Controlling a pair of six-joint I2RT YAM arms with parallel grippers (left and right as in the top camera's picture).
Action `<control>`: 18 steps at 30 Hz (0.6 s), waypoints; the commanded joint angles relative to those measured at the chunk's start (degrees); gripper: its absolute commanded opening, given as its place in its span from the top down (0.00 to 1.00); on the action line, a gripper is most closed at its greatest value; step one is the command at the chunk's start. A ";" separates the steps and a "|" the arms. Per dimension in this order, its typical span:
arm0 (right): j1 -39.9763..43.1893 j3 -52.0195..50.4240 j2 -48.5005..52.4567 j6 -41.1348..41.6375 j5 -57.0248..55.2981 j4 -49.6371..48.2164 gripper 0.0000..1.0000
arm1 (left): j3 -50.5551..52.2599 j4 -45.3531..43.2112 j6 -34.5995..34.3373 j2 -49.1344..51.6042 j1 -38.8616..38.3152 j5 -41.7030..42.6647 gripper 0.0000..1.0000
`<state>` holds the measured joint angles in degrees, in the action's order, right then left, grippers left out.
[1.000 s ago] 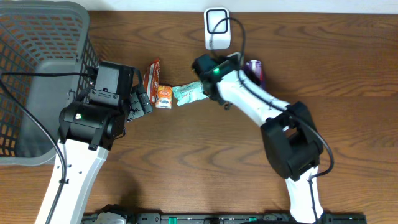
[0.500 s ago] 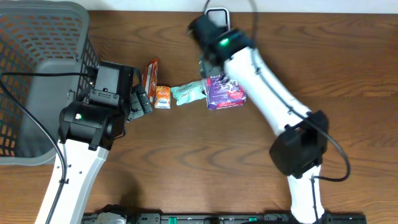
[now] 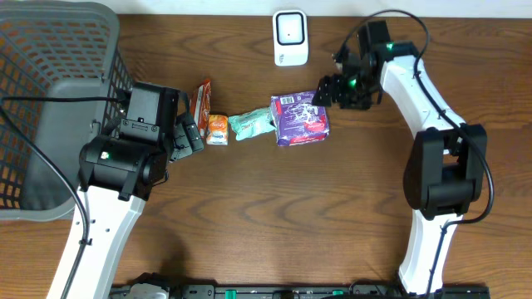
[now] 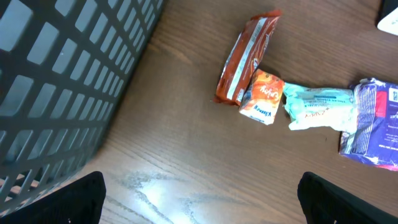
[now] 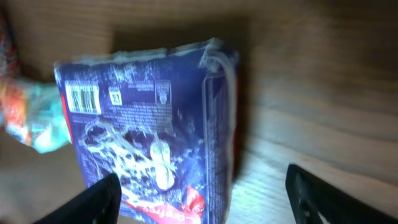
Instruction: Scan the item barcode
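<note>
A purple packet (image 3: 299, 120) lies flat on the wooden table, its barcode (image 5: 83, 98) facing up near its far left corner. My right gripper (image 3: 327, 91) hovers just right of it, open; in the right wrist view (image 5: 202, 199) the packet (image 5: 149, 130) fills the left part of the gap and stops short of the right finger. A white scanner (image 3: 290, 37) stands at the table's back edge, above the packet. My left gripper (image 3: 189, 133) is open over bare wood (image 4: 202, 205), left of the row of items.
Left of the purple packet lie a mint-green packet (image 3: 253, 124), a small orange carton (image 3: 219, 129) and a red-orange packet (image 3: 202, 100). A large grey mesh basket (image 3: 50, 100) fills the left end of the table, close beside my left arm.
The right arm has swung from the middle of the table to the right. The purple packet now lies on the wood beside the green packet, free of the jaws. The left arm has not moved.
</note>
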<state>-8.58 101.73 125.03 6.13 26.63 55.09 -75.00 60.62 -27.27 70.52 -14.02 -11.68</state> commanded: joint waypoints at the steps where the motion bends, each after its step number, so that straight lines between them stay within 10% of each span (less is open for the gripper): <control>1: 0.98 -9.31 -0.11 -2.14 15.78 -8.68 0.20 | -0.24 0.22 -0.94 0.11 0.24 0.33 0.02; 4: 0.57 -15.17 -0.11 -1.90 17.29 -14.71 0.30 | -0.24 0.22 -0.94 0.11 0.24 0.31 0.02; 10: 0.46 -17.46 -0.57 -1.92 15.02 -14.47 0.99 | -0.24 0.22 -0.94 0.11 0.24 0.31 0.02; 18: -1.03 -2.43 -7.65 3.98 -21.53 -0.59 0.99 | -0.24 0.22 -0.94 0.11 0.24 0.31 0.02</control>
<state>-8.40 92.75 123.39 6.57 27.64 52.38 -75.00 60.66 -27.27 70.52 -14.02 -11.68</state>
